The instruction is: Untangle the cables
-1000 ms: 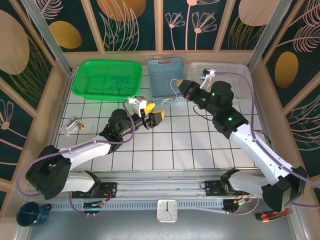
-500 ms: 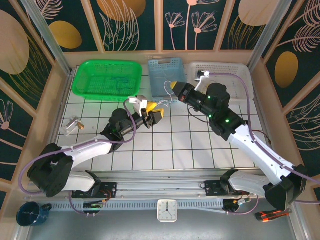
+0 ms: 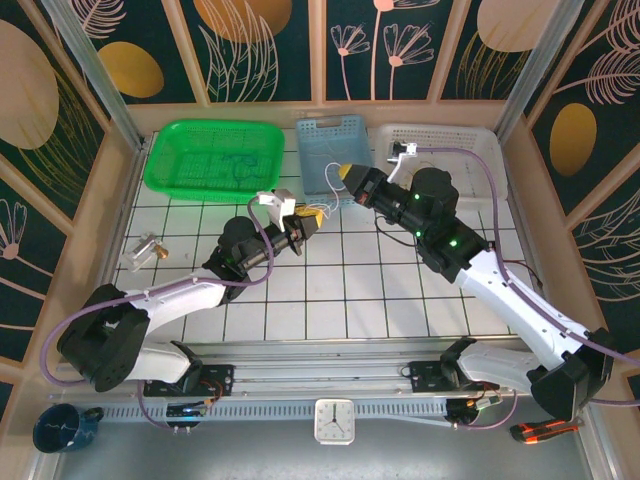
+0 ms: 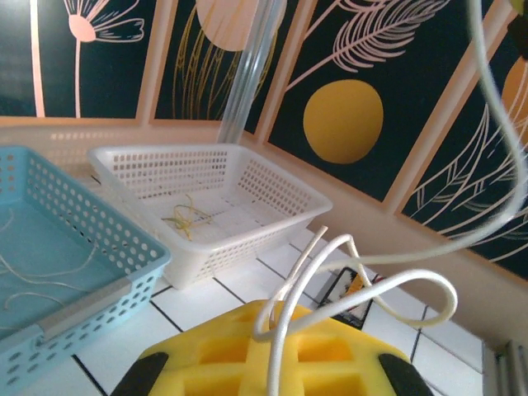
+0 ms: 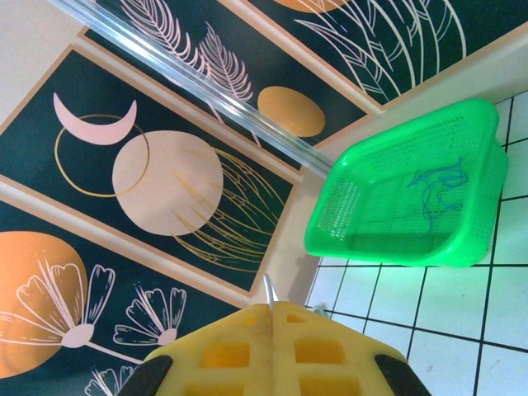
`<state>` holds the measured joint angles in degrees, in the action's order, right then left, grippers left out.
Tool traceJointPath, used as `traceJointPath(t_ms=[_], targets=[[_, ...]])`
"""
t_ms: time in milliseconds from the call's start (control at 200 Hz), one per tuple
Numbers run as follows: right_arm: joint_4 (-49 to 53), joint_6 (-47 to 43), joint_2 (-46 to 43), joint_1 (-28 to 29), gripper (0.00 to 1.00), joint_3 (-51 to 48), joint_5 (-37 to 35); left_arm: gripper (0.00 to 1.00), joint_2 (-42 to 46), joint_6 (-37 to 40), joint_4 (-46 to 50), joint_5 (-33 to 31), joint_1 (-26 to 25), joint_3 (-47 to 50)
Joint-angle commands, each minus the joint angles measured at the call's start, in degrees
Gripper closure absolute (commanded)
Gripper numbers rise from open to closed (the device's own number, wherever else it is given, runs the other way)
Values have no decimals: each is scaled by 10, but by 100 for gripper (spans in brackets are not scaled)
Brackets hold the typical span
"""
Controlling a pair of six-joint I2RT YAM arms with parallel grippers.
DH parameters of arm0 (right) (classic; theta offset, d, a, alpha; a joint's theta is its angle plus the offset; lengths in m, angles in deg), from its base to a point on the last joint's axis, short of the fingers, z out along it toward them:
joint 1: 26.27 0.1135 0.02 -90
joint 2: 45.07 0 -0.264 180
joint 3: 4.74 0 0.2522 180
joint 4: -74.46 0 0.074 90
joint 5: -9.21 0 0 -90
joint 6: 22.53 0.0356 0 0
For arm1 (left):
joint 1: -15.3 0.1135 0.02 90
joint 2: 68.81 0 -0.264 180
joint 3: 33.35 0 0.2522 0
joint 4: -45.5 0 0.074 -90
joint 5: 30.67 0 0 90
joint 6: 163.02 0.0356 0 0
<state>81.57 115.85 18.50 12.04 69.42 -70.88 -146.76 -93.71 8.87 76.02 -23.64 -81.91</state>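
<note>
A white cable (image 3: 330, 196) hangs above the table between my two grippers. My left gripper (image 3: 312, 217) is shut on it; in the left wrist view the yellow jaws (image 4: 276, 322) pinch the white cable (image 4: 355, 276), which loops up and away to the right. My right gripper (image 3: 347, 172) is shut on the same cable near the blue basket; its short end (image 5: 267, 289) pokes out between the closed yellow jaws (image 5: 271, 309). A blue cable (image 5: 441, 186) lies in the green basket (image 5: 363, 223). A yellowish cable (image 4: 188, 219) lies in the white basket (image 4: 272, 194). Thin white cables (image 4: 49, 268) lie in the blue basket (image 4: 99, 297).
The green basket (image 3: 160, 165), blue basket (image 3: 330, 127) and white basket (image 3: 480, 140) line the table's far edge. A small black tray with orange parts (image 4: 351, 289) sits in front of the white basket. A clear object (image 3: 143, 250) lies at the table's left.
My left gripper's jaws went from open to shut on the white cable. My right gripper moved left and a little toward the left one, still shut.
</note>
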Motion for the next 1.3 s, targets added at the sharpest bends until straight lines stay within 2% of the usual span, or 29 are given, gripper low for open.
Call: traceJointPath(t_ms=[0, 165, 225, 325, 390, 600, 736, 876, 1046, 1291], targets=[[-2, -13, -13, -5, 100, 28, -28, 100, -3, 5, -24, 6, 3, -9], [12, -28, -23, -66, 100, 53, -23, 100, 11, 5, -21, -4, 3, 23], [8, -26, -30, -116, 100, 54, -15, 100, 19, 3, -19, -7, 3, 37], [-3, -20, -37, -168, 100, 56, 0, 100, 31, 4, -10, -10, 3, 56], [-8, -19, -36, -183, 100, 58, 8, 100, 37, 6, -5, -11, 3, 64], [-19, -29, -28, -198, 100, 57, -5, 100, 56, 6, 7, -37, 3, 89], [-26, -46, 12, -208, 100, 81, 8, 100, 53, -4, 33, -95, 4, 90], [-44, -58, 76, -207, 100, 104, 38, 100, 31, -8, 92, -149, 19, 42], [-98, -65, 154, -203, 100, 122, 69, 100, -42, 3, 156, -133, 39, -67], [-158, -69, 303, -203, 100, 231, 118, 86, -114, 17, 169, -115, 50, -156]])
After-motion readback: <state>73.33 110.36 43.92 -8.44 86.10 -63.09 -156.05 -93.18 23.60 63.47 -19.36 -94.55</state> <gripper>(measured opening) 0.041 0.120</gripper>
